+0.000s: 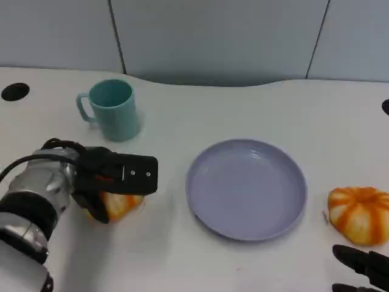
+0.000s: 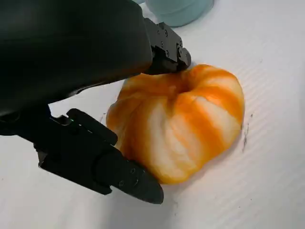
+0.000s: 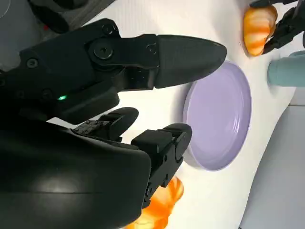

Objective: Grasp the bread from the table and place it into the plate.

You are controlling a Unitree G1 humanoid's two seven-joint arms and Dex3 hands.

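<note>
Head view: left hand [image 1: 115, 176] lies over a bread [image 1: 120, 205] on the white table [image 1: 182, 115], left of the plate [image 1: 246, 188]. From there contact is hard to judge. Left wrist view settles it: fingers [image 2: 119, 174] on both sides of the bread [image 2: 186, 119], one touching its top, one against its lower side, but the hand [image 2: 90, 90] does not hold it yet. Bread sits on the table, not lifted as far as visible.

A second bread [image 1: 360, 214] lies right of the plate, apart from it. Right hand [image 1: 364, 267] shows at the lower right corner of the head view, just beside that bread; fingers cut off there. Right wrist view gives more: fingers [image 3: 186, 52] spread apart, nothing between them, second bread [image 3: 162, 202] partly hidden behind the hand [image 3: 119, 95]. It also shows the plate [image 3: 219, 119] and the first bread [image 3: 257, 26] beyond it.

Containers: plate holds nothing. Teal mug [image 1: 112, 109] stands upright behind the left hand; its inside is not visible.
</note>
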